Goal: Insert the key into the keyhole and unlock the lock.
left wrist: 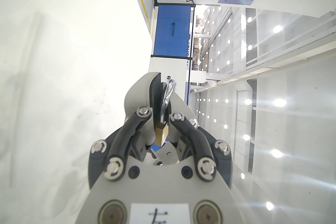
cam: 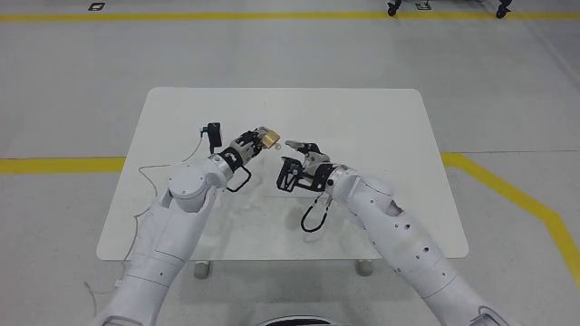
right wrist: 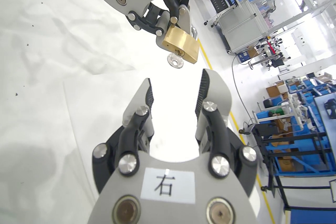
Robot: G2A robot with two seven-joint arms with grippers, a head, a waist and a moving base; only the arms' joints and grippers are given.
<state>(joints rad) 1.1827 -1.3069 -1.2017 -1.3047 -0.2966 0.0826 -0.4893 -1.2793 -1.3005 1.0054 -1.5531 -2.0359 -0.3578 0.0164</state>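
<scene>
A brass padlock hangs above the white table, keyhole face turned toward my right gripper. The round head of a silver key sticks out at the keyhole. My left gripper is shut on the padlock's upper end; the padlock juts from its fingertips. In the left wrist view the brass body sits edge-on between the closed fingers, with a silver part past it. My right gripper is open and holds nothing, a short gap from the key head, roughly in line with it.
A small black device with a thin white wire is mounted on the left wrist. Black cable loops hang from both wrists. The table's near and right parts are bare white surface.
</scene>
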